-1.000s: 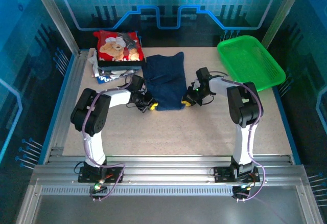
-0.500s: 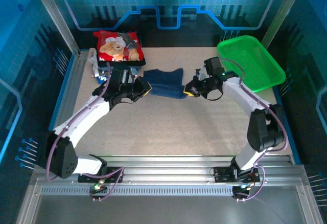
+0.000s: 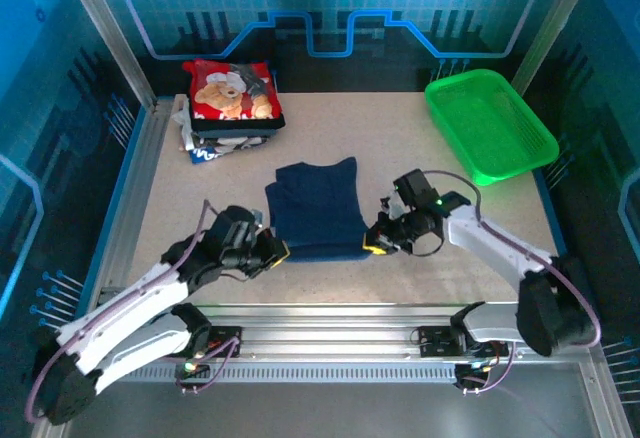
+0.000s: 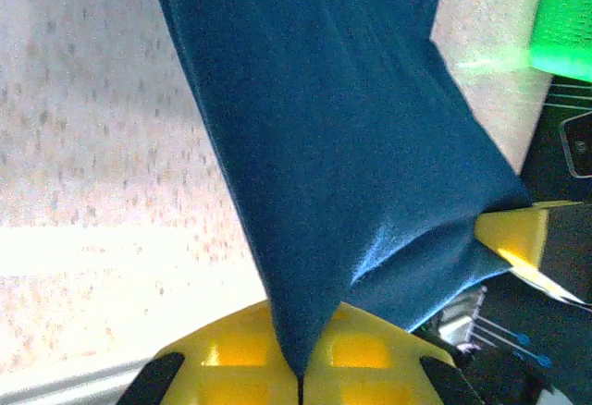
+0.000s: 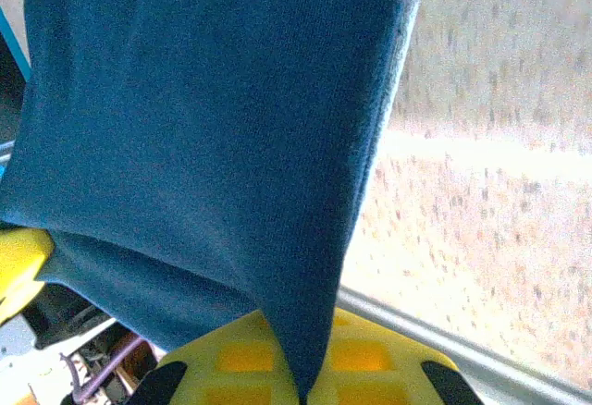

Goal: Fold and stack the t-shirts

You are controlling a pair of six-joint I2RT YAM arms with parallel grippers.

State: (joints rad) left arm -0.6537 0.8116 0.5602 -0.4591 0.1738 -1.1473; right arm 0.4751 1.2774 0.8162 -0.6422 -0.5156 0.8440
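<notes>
The navy t-shirt (image 3: 318,208) lies partly folded on the table, stretched toward the near edge, print hidden. My left gripper (image 3: 281,252) is shut on its near left corner, and the cloth (image 4: 324,146) runs up out of the closed yellow jaws. My right gripper (image 3: 373,243) is shut on the near right corner, with the cloth (image 5: 213,128) pinched between its yellow fingers. At the back left sits a stack of folded shirts (image 3: 228,118), the red teddy-bear shirt (image 3: 233,91) on top and blue/white ones under it.
A green mesh basket (image 3: 488,121) stands at the back right. Aluminium rails (image 3: 340,310) run along the near edge just behind both grippers, and another rail (image 3: 130,193) lines the left side. Bare table lies right of the navy shirt.
Both grippers have pulled the navy shirt from the back of the table toward the near edge, drawing it longer. The stack and basket stayed put.
</notes>
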